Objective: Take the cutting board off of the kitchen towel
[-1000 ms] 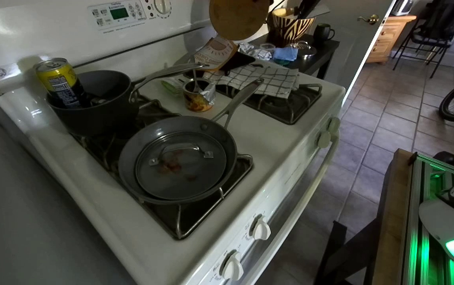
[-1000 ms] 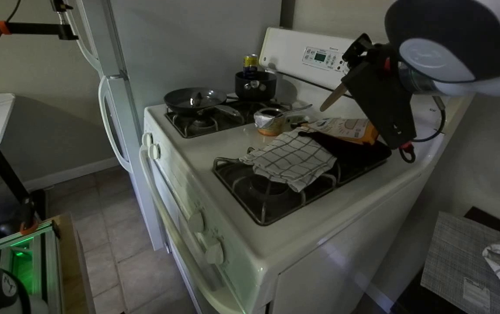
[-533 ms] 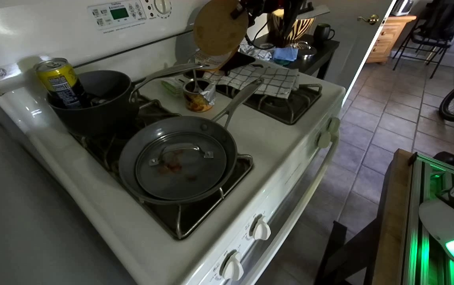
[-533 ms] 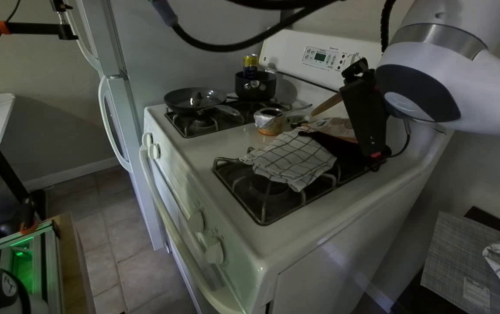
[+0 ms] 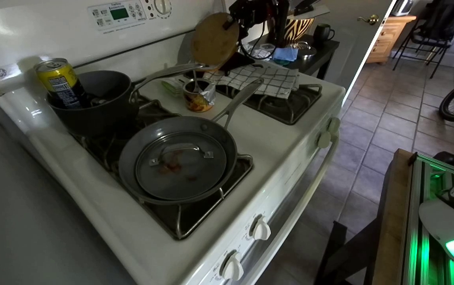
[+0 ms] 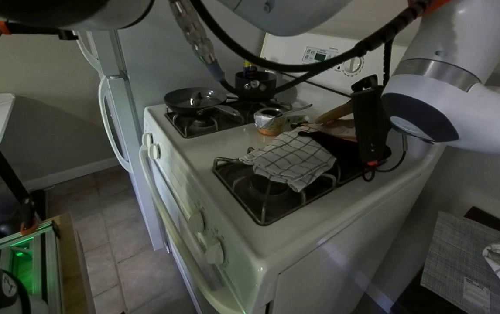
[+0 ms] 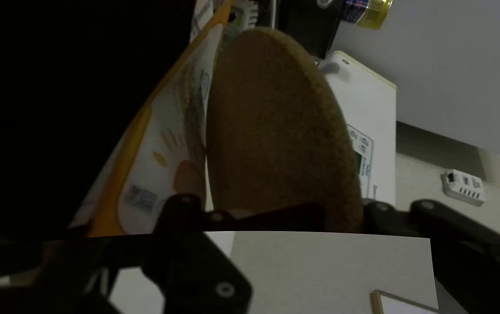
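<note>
The cutting board, light brown and rounded, shows in both exterior views [image 5: 214, 39] [image 6: 333, 113] and fills the middle of the wrist view [image 7: 272, 126]. My gripper [image 7: 341, 213] is shut on its edge; the board hangs tilted and is off the towel. In an exterior view the gripper [image 5: 231, 21] holds the board's upper right edge near the stove's back panel. The board's lower edge is just over the bag; I cannot tell if they touch. The kitchen towel, whitish with dark checks, lies on the front burner grate in both exterior views [image 5: 268, 79] [image 6: 296, 159].
An orange and white bag [image 6: 339, 128] lies on a black flat thing [image 6: 348, 150] behind the towel. An open tin with foil [image 5: 198, 97], a lidded frying pan [image 5: 179, 158] and a saucepan [image 5: 92, 107] with a yellow can [image 5: 58, 81] stand on the stove.
The gripper has come down with the board in it. In an exterior view the board has moved left and lower, closer to the bag. The towel has not moved.
</note>
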### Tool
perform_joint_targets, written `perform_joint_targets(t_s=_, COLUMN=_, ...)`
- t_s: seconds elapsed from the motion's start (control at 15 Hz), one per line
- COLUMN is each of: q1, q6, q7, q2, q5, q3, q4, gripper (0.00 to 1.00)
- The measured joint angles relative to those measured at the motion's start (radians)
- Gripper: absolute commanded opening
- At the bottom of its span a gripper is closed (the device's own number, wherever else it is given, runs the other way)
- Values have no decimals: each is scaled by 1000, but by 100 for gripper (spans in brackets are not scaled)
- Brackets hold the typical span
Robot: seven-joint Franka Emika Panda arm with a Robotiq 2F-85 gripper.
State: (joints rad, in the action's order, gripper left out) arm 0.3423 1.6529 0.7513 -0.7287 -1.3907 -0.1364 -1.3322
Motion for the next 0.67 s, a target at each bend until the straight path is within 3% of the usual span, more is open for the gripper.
perform_joint_targets(t_s=0.2, q1=-1, q6=15, q7=-58, q2=-54, q5=2, q3=6, q4=62, gripper=0)
perform_joint_targets(t_s=0.27, q1=-1, q6=15, q7=-77, q2=-70, q5=6, q3=10, q4=82, gripper=25)
perform_joint_targets(t_s=0.4, q1=-6, q6=15, q7=-130, q2=-94, q5=36, q3=13, q4=122, gripper=33)
perform_joint_targets(t_s=0.67, q1=-21, q6=14, q7=-228, q2=-94, q5=240, q3=5, q4=196, gripper=64)
